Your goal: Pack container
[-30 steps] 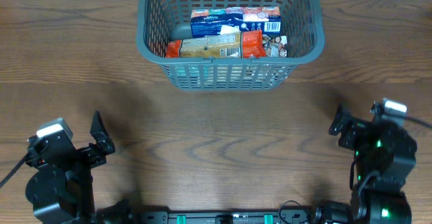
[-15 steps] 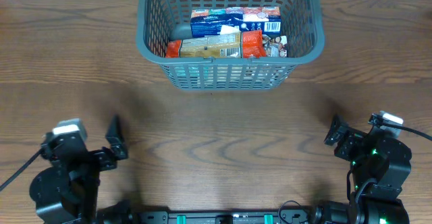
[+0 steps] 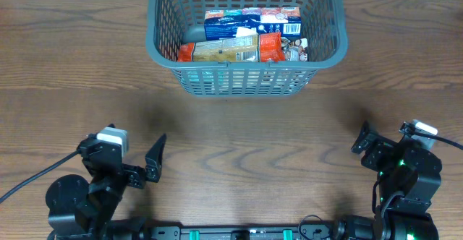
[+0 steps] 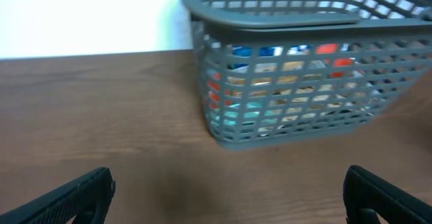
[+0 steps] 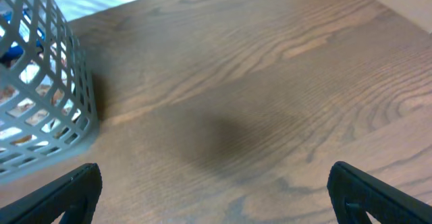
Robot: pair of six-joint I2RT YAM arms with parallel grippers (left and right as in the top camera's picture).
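The dark grey lattice container (image 3: 163, 56) stands at the back middle of the table. Inside lie a blue snack pack (image 3: 249, 22), a tan and orange pack (image 3: 228, 50) and other small packs. The container also shows in the left wrist view (image 4: 283, 21) and at the left edge of the right wrist view (image 5: 40, 109). My left gripper (image 3: 148, 164) is open and empty near the front left, well short of the container. My right gripper (image 3: 372, 144) is open and empty at the front right.
The brown wooden table (image 3: 239, 135) spreads between the container and both grippers. A white wall (image 4: 88, 15) lies beyond the table's far edge. A black bar (image 3: 239, 233) runs along the front edge.
My left arm has swung right and its gripper now points toward the container. My right arm drew back a little toward the front edge. The container and packs have not moved.
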